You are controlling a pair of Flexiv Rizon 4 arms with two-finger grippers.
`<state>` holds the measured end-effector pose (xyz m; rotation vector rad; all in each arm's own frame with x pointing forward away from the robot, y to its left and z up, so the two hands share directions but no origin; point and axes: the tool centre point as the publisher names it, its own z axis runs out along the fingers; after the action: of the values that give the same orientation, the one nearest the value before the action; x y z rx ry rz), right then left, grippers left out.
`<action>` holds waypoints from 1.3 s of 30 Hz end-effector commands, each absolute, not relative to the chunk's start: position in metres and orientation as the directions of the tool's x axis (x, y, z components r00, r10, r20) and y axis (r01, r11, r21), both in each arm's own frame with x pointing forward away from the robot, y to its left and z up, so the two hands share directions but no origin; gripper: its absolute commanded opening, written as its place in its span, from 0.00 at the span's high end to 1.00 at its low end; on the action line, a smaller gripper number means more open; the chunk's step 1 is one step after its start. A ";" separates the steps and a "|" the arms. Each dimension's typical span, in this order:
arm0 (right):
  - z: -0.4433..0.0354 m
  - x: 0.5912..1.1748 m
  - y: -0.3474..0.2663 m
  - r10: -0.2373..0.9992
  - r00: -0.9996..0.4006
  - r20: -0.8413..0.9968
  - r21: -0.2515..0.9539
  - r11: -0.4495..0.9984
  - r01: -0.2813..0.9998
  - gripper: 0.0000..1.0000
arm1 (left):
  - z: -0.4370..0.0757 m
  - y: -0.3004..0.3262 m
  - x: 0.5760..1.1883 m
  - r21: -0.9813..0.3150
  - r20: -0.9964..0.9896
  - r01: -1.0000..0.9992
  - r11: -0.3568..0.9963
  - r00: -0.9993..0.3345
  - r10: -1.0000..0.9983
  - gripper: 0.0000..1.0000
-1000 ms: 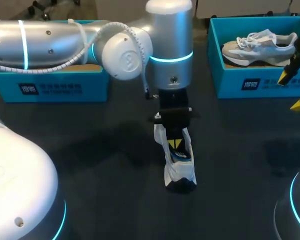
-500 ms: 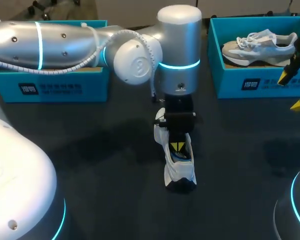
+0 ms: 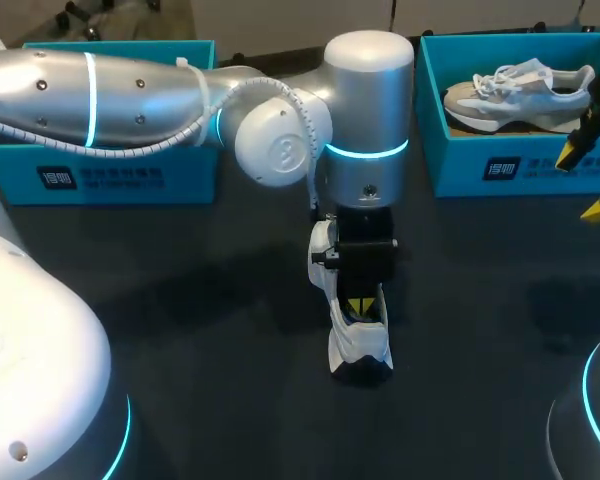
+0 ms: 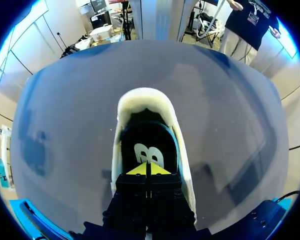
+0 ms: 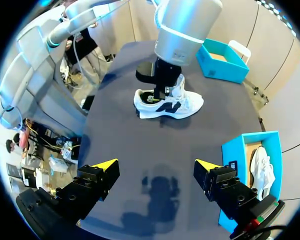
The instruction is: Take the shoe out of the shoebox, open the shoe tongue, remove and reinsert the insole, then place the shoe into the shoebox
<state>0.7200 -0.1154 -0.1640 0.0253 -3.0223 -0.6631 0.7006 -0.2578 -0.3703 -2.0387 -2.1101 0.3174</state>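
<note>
1. The white shoe (image 3: 360,345) is stood near the middle of the dark table (image 3: 210,330), well apart from both boxes, with tabletop seen on every side of it.
2. The left gripper (image 4: 146,169) is lowered into the shoe's opening. Its yellow tips are pressed together just over the black insole (image 4: 147,145); whether anything is pinched cannot be told.
3. The right gripper (image 5: 155,165) is held over the table's right side, far from the shoe, with its fingers spread wide.
4. A second shoe (image 3: 520,85) is kept in the right shoebox (image 3: 520,170); the left shoebox (image 3: 110,175) is set at the far left.
</note>
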 end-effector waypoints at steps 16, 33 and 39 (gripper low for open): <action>-0.164 0.722 -0.115 -0.026 -0.999 0.046 0.416 0.909 -0.004 0.00 | -0.392 -0.250 0.677 -0.294 0.001 0.954 0.051 -0.054 0.999 1.00; -0.164 0.722 -0.115 -0.026 -0.999 0.046 0.416 0.909 -0.004 0.00 | -0.379 -0.252 0.662 -0.261 -0.056 0.965 0.007 -0.023 0.998 1.00; -0.164 0.722 -0.115 -0.026 -0.999 0.046 0.416 0.909 -0.004 0.00 | -0.397 -0.257 0.659 -0.275 -0.036 0.961 0.007 -0.017 0.999 1.00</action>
<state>0.7199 -0.1154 -0.1639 0.0252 -3.0224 -0.6638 0.6587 -0.2490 -0.3839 -2.0824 -2.1073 0.3343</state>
